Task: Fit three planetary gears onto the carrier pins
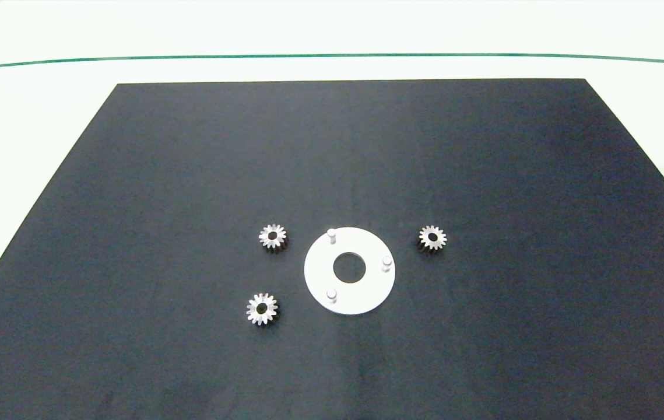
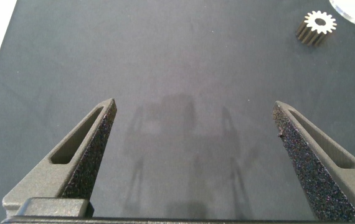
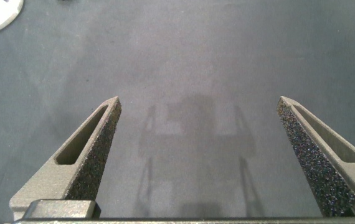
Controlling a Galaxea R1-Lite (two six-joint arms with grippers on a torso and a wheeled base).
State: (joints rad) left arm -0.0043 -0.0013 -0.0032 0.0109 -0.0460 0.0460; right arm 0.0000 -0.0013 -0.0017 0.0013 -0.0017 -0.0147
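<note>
3 gears (image 1: pixel 273 237) off pins (image 1: pixel 332 234), apart from both spread tools (image 2: pixel 193 118).

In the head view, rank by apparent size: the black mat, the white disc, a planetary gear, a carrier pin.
1. Black mat
2. White disc
3. Planetary gear; all three gears look alike in size
4. Carrier pin; the three pins look alike too

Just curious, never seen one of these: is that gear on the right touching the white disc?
Apart. The head view shows dark mat between the right gear and the white disc.
</note>
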